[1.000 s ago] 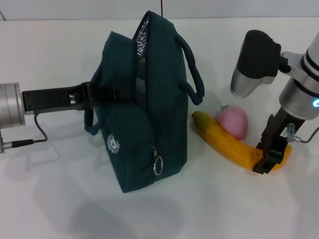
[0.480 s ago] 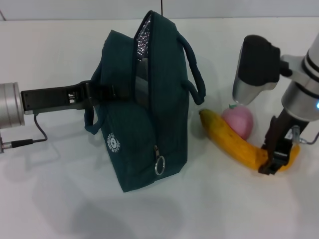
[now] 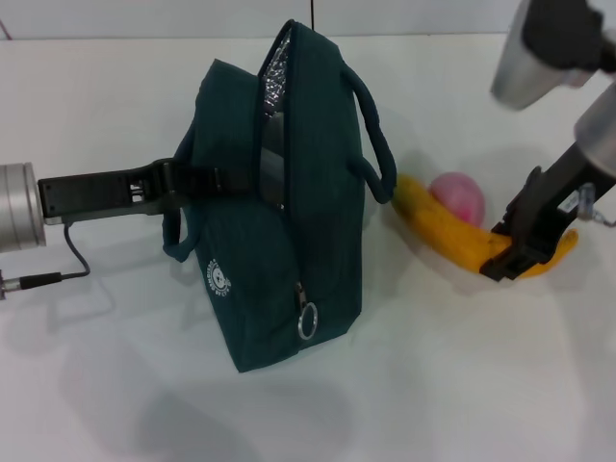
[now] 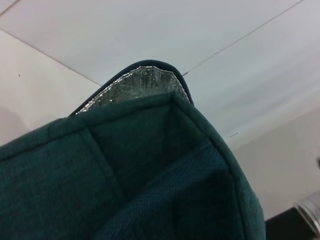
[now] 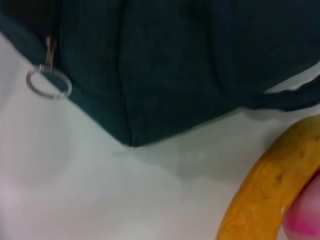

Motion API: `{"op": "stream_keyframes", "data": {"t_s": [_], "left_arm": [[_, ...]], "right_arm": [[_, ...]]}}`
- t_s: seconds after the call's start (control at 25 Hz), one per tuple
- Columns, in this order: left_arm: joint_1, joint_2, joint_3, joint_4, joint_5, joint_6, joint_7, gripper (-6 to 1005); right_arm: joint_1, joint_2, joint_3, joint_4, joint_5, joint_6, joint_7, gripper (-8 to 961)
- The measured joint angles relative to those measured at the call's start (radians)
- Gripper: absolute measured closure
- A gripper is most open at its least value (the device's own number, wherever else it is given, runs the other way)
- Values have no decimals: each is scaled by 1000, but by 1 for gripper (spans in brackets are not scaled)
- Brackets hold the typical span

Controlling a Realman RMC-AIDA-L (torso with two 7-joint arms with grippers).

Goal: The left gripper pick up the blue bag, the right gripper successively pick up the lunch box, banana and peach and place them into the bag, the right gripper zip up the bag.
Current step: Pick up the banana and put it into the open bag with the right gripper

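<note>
The blue bag stands upright mid-table with its top open and silver lining showing. My left gripper reaches in from the left, shut on the bag's near handle. In the left wrist view the bag, its foil lining and part of my right arm show. To the right of the bag, my right gripper is shut on the near end of the banana, whose far tip points at the bag. The pink peach sits just behind the banana. The right wrist view shows the banana, the peach and the bag. The lunch box is hidden.
The bag's ring zipper pull hangs low on its front end, also seen as a ring from the right wrist. A cable trails from the left arm. White table surrounds the bag.
My right gripper has moved up and to the right, now shut on the banana. The banana's far tip has swung closer to the bag's handle. The left arm and bag have not moved.
</note>
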Motion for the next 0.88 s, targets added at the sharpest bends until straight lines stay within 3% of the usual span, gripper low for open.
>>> {"op": "stream_keyframes", "data": {"t_s": [0.24,0.52,0.88], "left_arm": [[0,3,-2,6,-25,25,0,947],[-9,25,-2,10,-72,72,-4,947],[-23,31,2,11,-80,96,-6,947]], "right_arm": [[-23,-3,184,-52,66,-86,-48,496],[-53,-19,378,-94,183,-182,-101,497],[-104,-48,516,-110,333,-234,-130,496]]}}
